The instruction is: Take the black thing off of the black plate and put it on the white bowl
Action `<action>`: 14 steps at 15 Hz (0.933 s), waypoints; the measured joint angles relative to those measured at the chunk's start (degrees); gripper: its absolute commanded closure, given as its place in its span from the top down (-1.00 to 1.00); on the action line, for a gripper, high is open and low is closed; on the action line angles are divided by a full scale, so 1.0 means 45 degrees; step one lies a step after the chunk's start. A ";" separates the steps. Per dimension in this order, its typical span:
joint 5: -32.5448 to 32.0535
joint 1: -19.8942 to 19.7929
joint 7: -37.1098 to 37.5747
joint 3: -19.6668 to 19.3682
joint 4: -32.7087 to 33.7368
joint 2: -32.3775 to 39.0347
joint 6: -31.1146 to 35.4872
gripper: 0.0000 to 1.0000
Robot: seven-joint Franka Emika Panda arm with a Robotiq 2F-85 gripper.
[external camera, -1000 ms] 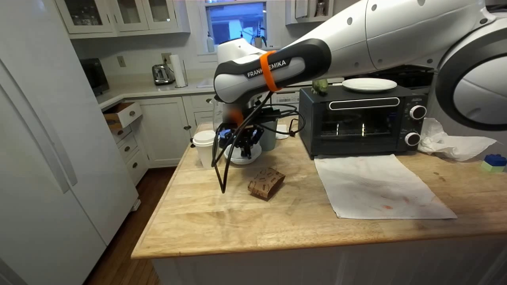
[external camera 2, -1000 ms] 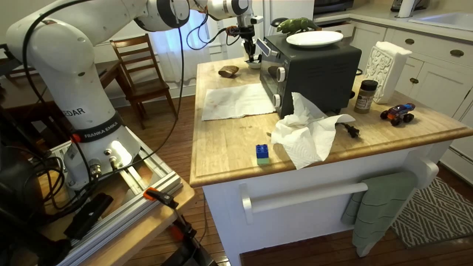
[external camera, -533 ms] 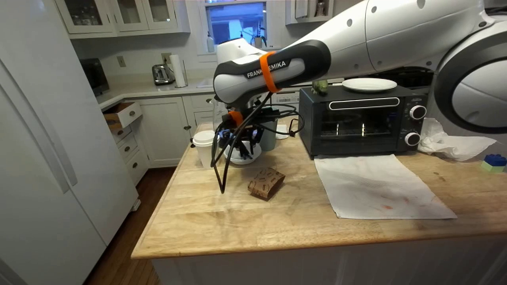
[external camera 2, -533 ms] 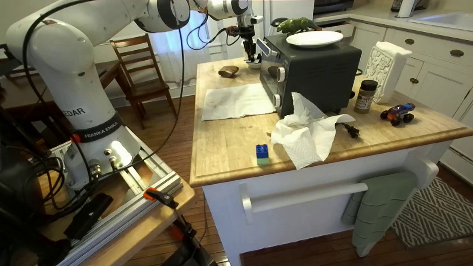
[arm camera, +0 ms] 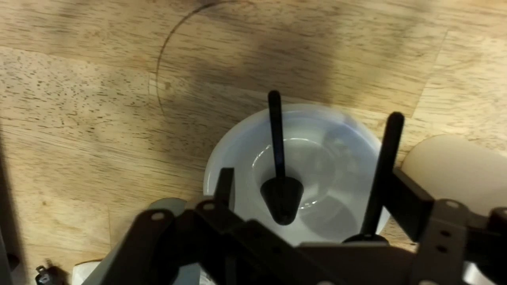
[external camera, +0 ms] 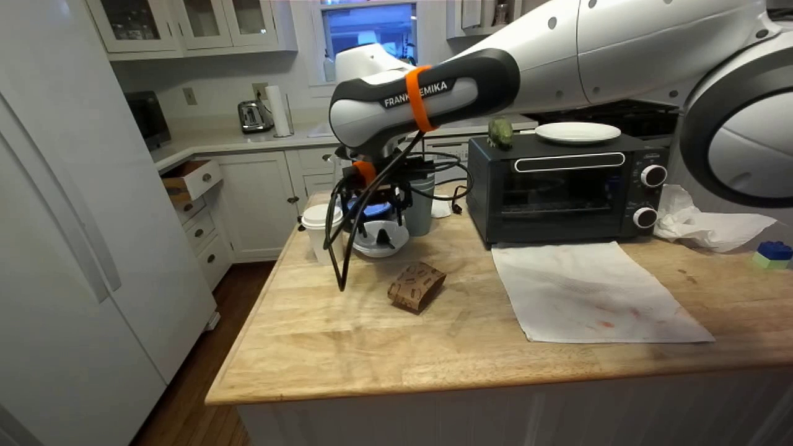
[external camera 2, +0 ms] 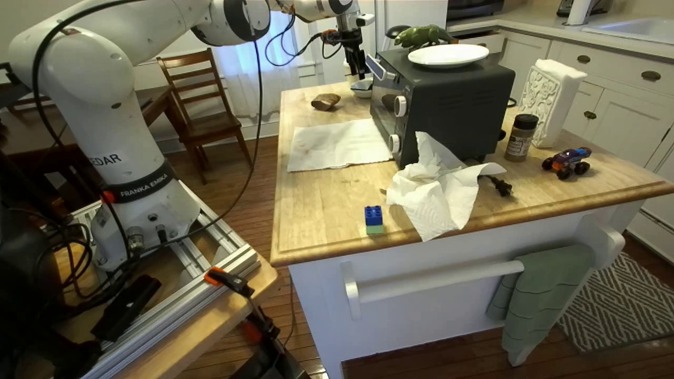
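Note:
In the wrist view the white bowl (arm camera: 324,158) sits below my gripper (arm camera: 313,180), whose fingers (arm camera: 225,188) stand wide apart. The black thing (arm camera: 282,200), a small scoop shape with a thin handle, rests in the bowl and appears free of both fingers. Another black handle (arm camera: 382,170) with a dark round end overlaps the right finger in that view; I cannot tell whether they touch. In an exterior view the gripper (external camera: 381,214) hangs just over the bowl (external camera: 393,243), with the black thing (external camera: 383,239) visible inside. No black plate shows; it is hidden or out of view.
A white lidded cup (external camera: 321,232) and a grey-blue cup (external camera: 419,207) flank the bowl closely. Nearby lie a brown cardboard sleeve (external camera: 417,287) and a paper towel (external camera: 595,294). The dark toaster oven (external camera: 557,192) carries a white plate (external camera: 577,132). Something blue (external camera: 375,209) shows behind the gripper.
Over the last second my jaws have spread apart and let go of the black thing, which stays in the bowl. The arm has then risen slightly.

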 measured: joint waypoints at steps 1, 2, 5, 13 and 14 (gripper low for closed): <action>0.0000 -0.0009 0.0000 -0.0019 0.0000 0.0000 -0.0195 1.00; 0.0000 -0.0013 -0.0001 -0.0056 0.0000 0.0000 -0.0469 1.00; -0.0054 -0.0024 -0.0044 -0.0302 -0.0001 -0.0006 -0.1533 1.00; -0.0054 -0.0283 -0.0973 -0.0556 0.0002 -0.0032 -0.2106 1.00; -0.0054 -0.0284 -0.1050 -0.0555 0.0002 -0.0026 -0.2106 1.00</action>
